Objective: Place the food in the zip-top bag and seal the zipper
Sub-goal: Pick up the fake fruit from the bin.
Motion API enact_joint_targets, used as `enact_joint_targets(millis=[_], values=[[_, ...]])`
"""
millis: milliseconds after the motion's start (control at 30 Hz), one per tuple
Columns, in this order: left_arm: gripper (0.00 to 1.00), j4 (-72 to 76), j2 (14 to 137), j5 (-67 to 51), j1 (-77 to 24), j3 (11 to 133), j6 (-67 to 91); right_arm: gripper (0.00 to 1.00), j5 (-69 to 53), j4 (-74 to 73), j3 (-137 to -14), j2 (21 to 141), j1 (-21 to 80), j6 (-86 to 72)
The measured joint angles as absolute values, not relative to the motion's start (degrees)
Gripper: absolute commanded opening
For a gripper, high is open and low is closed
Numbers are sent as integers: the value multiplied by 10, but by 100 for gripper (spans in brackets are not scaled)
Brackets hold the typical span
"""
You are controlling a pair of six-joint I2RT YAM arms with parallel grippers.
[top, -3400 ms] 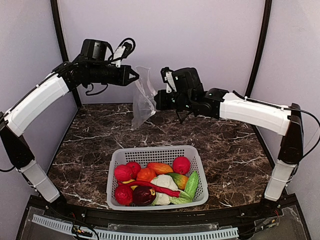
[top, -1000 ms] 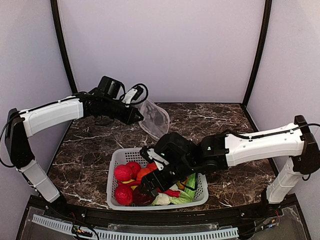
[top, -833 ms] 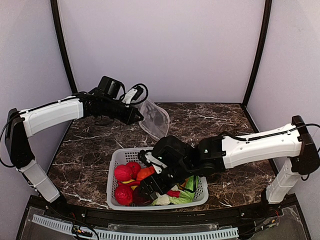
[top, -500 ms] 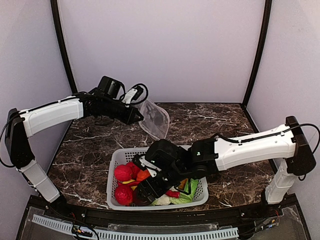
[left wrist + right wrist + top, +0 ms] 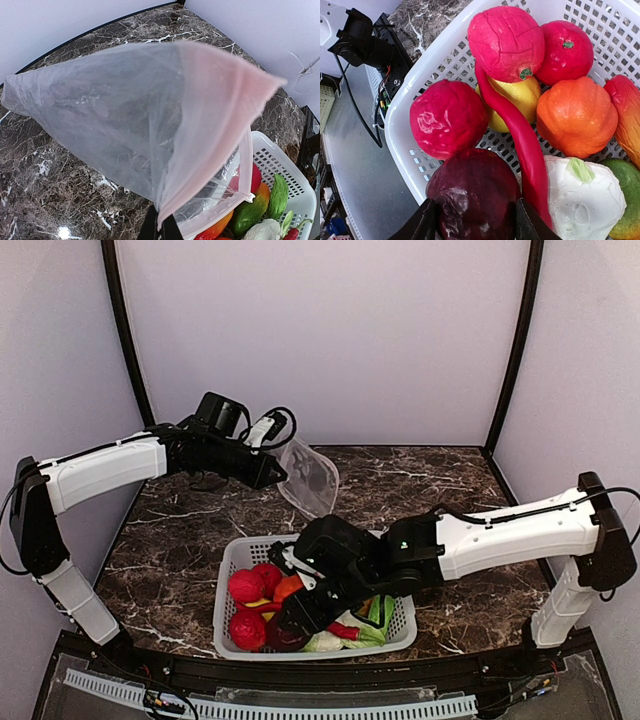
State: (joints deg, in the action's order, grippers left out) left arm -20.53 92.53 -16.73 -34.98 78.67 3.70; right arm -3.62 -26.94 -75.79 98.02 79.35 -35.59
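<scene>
My left gripper is shut on one edge of the clear zip-top bag and holds it up behind the basket, mouth toward the basket. In the left wrist view the bag hangs from my fingers, and its zipper strip gapes open. My right gripper is down in the white basket, jaws closed on a dark purple vegetable. Red fruits, a lemon, an orange fruit, a red chili and a cauliflower lie around it.
The white slotted basket's rim is close to my right fingers on the left. Beyond that rim the table's front edge carries a white cable rail. Dark marble table lies around the basket. Purple walls enclose the back and sides.
Over the last second my right arm reached deeper into the basket's front left and its jaws came around the purple vegetable. The left arm and bag have stayed still.
</scene>
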Motion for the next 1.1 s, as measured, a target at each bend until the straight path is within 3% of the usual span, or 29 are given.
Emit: enact_joint_targets(millis=[100,300,533,900,1100], values=[[1,-205,925,-167,-350,787,37,62,-34,-267,-749,968,794,-358],[1,-205,925,-167,-350,787,37,74,-54,-265,-748,969,794,-360],[1,-205,925,-167,-350,787,37,77,-73,-266,-750,988,794,-356],[1,-204,925,-167,-350,787,37,49,-76,-273,-761,1009,794,-349],[1,-202,925,-167,-350,787,37,45,-72,-273,-761,1008,794,-348]])
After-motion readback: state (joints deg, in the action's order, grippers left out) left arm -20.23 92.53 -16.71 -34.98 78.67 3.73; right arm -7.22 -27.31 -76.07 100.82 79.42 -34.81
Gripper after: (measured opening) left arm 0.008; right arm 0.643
